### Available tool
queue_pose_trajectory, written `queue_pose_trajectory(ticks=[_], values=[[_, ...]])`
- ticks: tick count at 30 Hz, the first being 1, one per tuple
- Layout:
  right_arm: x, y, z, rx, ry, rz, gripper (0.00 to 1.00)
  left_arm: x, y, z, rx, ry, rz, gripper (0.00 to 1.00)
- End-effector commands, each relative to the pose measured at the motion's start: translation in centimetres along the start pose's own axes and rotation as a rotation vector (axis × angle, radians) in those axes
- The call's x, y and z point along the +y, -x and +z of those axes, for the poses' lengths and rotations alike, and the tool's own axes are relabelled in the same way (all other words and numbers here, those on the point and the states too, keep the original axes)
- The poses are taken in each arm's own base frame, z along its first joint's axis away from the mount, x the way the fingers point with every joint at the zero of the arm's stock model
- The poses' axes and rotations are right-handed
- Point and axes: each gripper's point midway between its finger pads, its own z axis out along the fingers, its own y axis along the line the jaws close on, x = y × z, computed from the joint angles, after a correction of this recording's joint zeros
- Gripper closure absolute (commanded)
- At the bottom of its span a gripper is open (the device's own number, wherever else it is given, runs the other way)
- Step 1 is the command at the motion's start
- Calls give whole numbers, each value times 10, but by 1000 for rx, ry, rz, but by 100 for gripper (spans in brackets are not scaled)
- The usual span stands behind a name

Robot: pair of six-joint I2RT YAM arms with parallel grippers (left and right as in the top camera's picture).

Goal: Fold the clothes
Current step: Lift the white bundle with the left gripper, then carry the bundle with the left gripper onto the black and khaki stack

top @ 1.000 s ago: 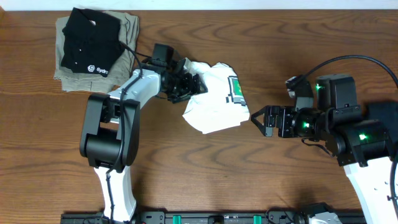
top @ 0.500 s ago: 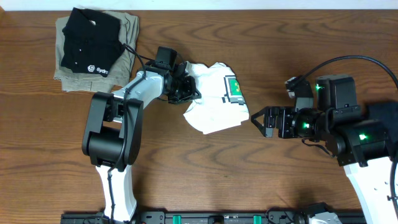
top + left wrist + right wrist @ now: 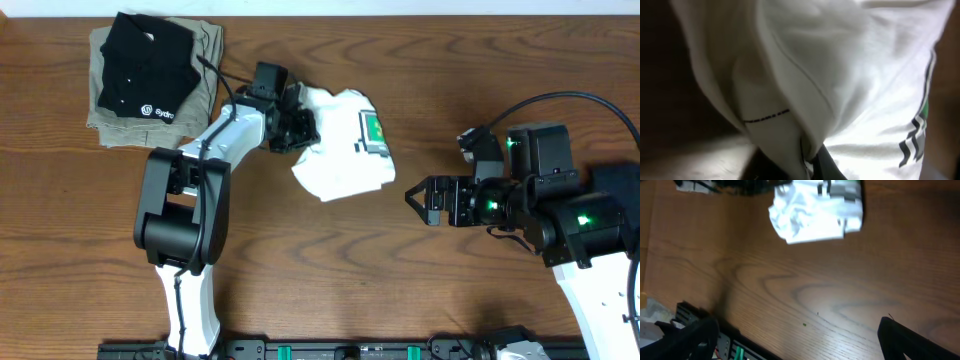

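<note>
Lying folded on the wooden table (image 3: 400, 290), a little left of its middle and toward the far edge, the white T-shirt (image 3: 345, 150) is seen from overhead as a fairly flat packet, gathered only at the left edge. A small green-and-black print (image 3: 372, 131) is turned upward near its right side.

Its left edge is taken by the left gripper (image 3: 300, 128), whose fingers are closed tight on the cloth. In the left wrist view almost the whole picture is filled by the white T-shirt (image 3: 840, 75). A stitched seam is seen running across it, dark stripes of the print (image 3: 917, 140) show at the right, and a fold of fabric is drawn down into the dark jaws at the bottom edge. Whether the held edge is raised off the wood cannot be told.

To the right of the garment, and apart from it, the right gripper (image 3: 420, 198) is held over bare wood, pointing toward the shirt. Its fingers are spread wide and nothing is held between them. In the right wrist view the two dark fingers (image 3: 695, 335) are seen at the lower corners, with the right gripper (image 3: 797, 325) over open tabletop and the white T-shirt (image 3: 812, 212) lying at the top of the picture.

At the far left corner of the table, apart from the T-shirt, a folded black shirt (image 3: 140, 65) bearing a small white logo (image 3: 160, 111) is laid on top of a folded khaki garment (image 3: 205, 50).
</note>
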Motion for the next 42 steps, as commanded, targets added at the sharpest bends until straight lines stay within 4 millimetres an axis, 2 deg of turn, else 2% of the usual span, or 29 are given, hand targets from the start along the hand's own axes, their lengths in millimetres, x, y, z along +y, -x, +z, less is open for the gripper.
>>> queue_pose_trajectory(ticks=[1,4,9,22,27,31,36,42], values=[[-4,2,-3,-12,-23,-16,1,1,35,-18,-113,80,63,94],[-4,1,-3,-6,-24,-13,1,6,55,-29,-177,140,98,94],[-6,-4,-3,14,-30,-4,1,28,88,-53,-288,261,115,94],[-7,-11,-3,38,-36,8,1,76,168,-120,-592,296,136,94],[-7,-11,-3,39,-36,11,1,73,199,-157,-707,289,146,94],[-7,-12,-3,42,-37,31,1,63,229,-205,-826,330,170,94],[-8,-16,-4,59,-42,41,1,63,246,-245,-903,417,202,94],[-9,-16,-4,61,-43,42,1,98,246,-267,-927,495,125,94]])
